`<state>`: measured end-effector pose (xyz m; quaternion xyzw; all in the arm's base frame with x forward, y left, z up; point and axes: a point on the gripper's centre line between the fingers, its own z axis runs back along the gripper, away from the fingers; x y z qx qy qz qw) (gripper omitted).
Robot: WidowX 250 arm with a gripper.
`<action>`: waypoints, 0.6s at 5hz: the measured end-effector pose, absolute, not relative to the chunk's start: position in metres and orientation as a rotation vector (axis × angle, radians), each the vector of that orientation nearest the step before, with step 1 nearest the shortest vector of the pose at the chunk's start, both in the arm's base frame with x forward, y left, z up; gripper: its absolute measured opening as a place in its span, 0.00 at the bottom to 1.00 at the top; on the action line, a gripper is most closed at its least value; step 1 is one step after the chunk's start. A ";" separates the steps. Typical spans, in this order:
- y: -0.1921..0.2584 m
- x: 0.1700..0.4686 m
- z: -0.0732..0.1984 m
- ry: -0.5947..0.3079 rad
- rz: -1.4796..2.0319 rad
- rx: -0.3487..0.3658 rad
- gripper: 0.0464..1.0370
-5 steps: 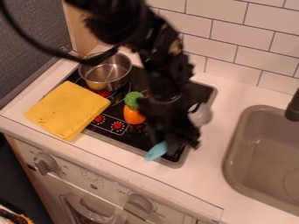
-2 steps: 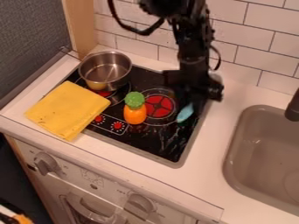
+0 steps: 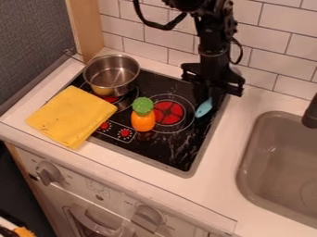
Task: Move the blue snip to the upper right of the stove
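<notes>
From the claw (image 3: 206, 96) juts a rounded blue snip (image 3: 203, 108).

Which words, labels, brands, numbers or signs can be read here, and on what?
No text is readable.
Oven front panel: faint print between the knobs, too small to read.
Stove: tiny pale marks by the red dials, too small to make out.
</notes>
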<state>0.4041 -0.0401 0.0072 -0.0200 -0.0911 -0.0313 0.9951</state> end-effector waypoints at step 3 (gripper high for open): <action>-0.037 0.397 0.026 -0.121 -0.134 -0.015 0.97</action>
